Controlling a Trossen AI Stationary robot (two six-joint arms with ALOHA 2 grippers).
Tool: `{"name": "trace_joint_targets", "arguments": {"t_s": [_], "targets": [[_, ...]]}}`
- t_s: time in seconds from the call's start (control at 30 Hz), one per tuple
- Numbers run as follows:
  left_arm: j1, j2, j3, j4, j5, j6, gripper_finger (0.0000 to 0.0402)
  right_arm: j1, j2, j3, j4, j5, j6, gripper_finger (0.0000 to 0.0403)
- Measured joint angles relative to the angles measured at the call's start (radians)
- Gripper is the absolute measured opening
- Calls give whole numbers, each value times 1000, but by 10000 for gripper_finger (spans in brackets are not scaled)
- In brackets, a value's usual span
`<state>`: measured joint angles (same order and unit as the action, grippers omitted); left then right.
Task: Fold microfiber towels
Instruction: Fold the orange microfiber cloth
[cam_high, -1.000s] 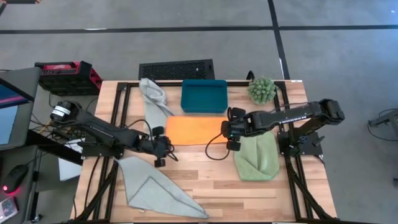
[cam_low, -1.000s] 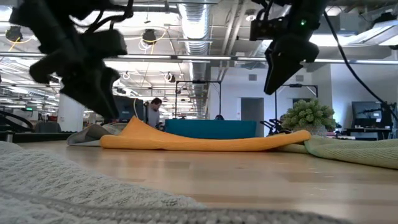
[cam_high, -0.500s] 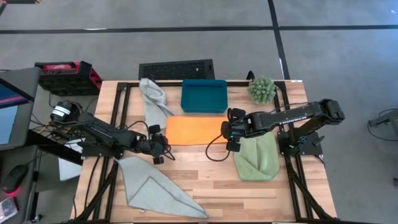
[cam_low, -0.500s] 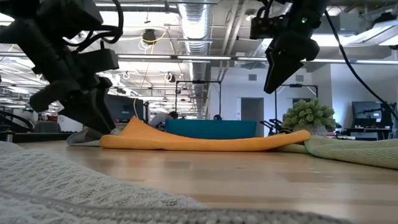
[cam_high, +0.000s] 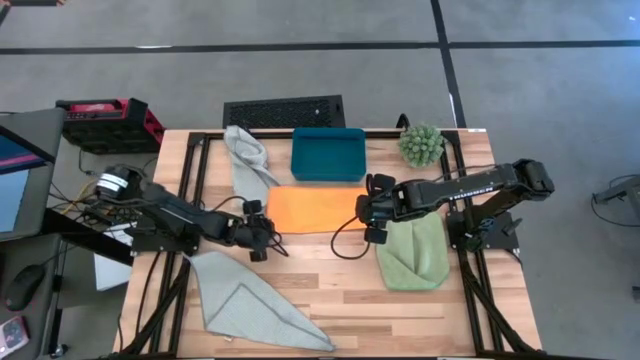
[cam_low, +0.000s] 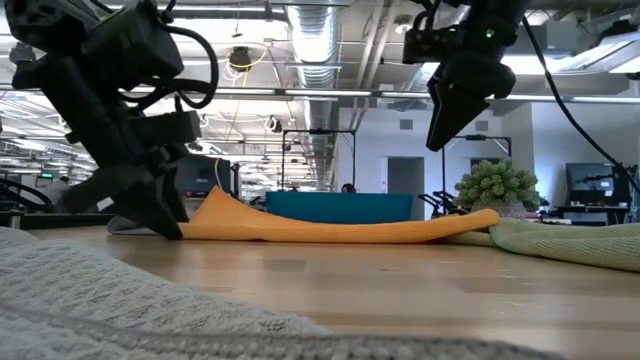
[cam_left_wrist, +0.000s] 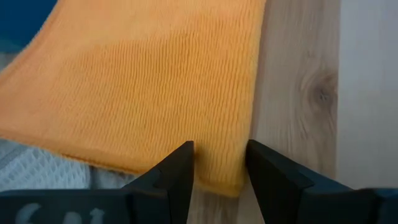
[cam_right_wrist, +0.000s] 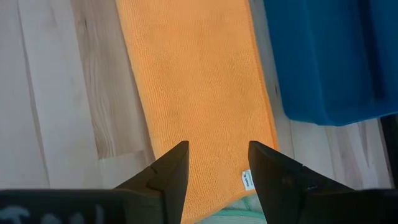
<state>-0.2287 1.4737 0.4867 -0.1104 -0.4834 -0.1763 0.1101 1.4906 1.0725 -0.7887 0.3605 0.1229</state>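
Orange towel (cam_high: 312, 209): high view; folded into a flat strip at the middle of the wooden table (cam_high: 330, 300), just in front of the teal tray (cam_high: 328, 154)
Left gripper (cam_high: 262, 238): high view; at the strip's left near corner, beside a grey towel (cam_high: 250, 300) spread at the front left
Right gripper (cam_high: 372, 210): high view; at the strip's right end, beside the green towel (cam_high: 413, 255); another grey towel (cam_high: 248, 160) lies bunched at the back left; a spiky plant (cam_high: 421, 144) stands at the back right
Low view: left gripper (cam_low: 160, 215) down at the table by the orange towel (cam_low: 330, 228); right gripper (cam_low: 445, 125) raised above it
Left wrist view: fingers (cam_left_wrist: 180, 171) apart, straddling the corner edge of the orange towel (cam_left_wrist: 143, 87); released, not pinching
Right wrist view: fingers (cam_right_wrist: 171, 171) spread, hanging over the orange towel (cam_right_wrist: 199, 93); grasping nothing; tray (cam_right_wrist: 329, 56) alongside
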Motion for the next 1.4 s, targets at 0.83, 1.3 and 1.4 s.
{"name": "trace_joint_targets", "arguments": {"t_s": [0.83,1.3,1.4], "targets": [[90,18,410,-325,36,158,2,0,-180,0,-64,8,9,178],[226,358,705,-95,205,526,0,0,-236,0,-82,8,9,178],[237,430,801,-104,224,604,0,0,-239,0,-94,8,9,179]]}}
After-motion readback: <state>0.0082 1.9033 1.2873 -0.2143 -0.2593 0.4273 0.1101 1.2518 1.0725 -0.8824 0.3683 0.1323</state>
